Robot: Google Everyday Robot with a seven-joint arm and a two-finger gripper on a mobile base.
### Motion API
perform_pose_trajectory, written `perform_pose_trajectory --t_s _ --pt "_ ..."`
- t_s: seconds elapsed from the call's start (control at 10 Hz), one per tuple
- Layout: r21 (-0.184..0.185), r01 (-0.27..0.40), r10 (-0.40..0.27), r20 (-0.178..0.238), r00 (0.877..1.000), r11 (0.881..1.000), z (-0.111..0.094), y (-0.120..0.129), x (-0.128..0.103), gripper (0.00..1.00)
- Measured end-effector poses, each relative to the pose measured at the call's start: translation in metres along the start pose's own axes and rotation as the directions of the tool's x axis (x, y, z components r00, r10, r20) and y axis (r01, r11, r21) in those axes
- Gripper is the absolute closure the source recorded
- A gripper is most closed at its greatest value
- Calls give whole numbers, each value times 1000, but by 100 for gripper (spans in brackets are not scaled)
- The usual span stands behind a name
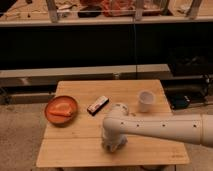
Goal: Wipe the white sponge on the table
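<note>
The gripper (112, 145) sits low on the near middle of the tabletop (65, 152); whether its jaws are open or closed cannot be told. The white sponge is not visible and is probably hidden beneath the arm (165, 129) or gripper. Wiping appears to be under way but not finished.

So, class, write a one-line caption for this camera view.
Robot gripper low at the front of a wooden table, with a plate, dark bar and white cup behind.
</note>
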Motion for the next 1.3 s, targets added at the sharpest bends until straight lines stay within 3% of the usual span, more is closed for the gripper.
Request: perform_pose_trajectory --t_s 0.3,0.6,0.8,1.3 --pt "20 -43 43 -13 999 999 -6 -14 28 96" --pt "35 -26 27 -13 1000 999 -5 -46 27 96" --pt "28 33 -33 -17 999 999 -1 -78 12 96" --pt "23 165 -165 5 986 986 7 -85 -45 96"
